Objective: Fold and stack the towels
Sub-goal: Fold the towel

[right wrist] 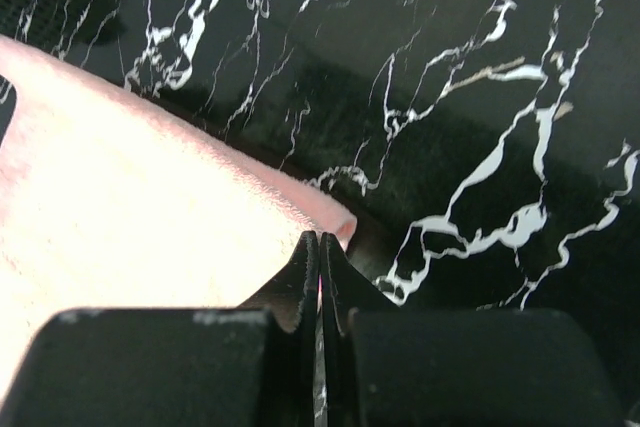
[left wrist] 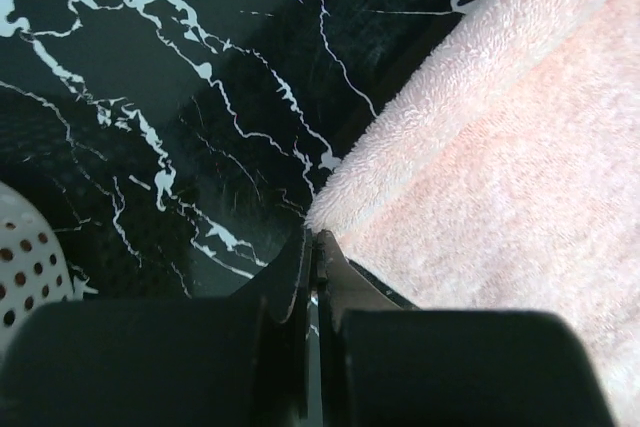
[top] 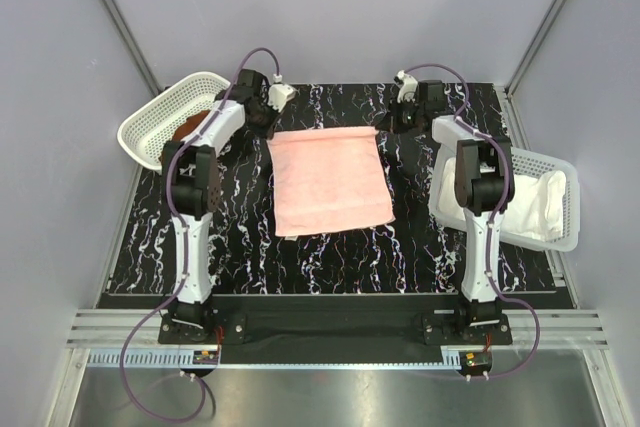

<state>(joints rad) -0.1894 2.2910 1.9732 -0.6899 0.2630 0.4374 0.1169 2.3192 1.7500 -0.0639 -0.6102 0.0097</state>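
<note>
Pale pink towel (top: 330, 182) is laid flat at the centre of the worktop (top: 430, 247); left claw (left wrist: 315, 242) and right claw (right wrist: 320, 239) are pressed together, tips set at its far corners

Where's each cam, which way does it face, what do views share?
Top external: above and behind the arms, looking down at the marbled table; both arms show.
Left wrist: on the left arm, looking past the shut left gripper at the pink towel corner.
Right wrist: likewise, shut right gripper, the other far corner.
Shared: the pink towel, in all three.
</note>
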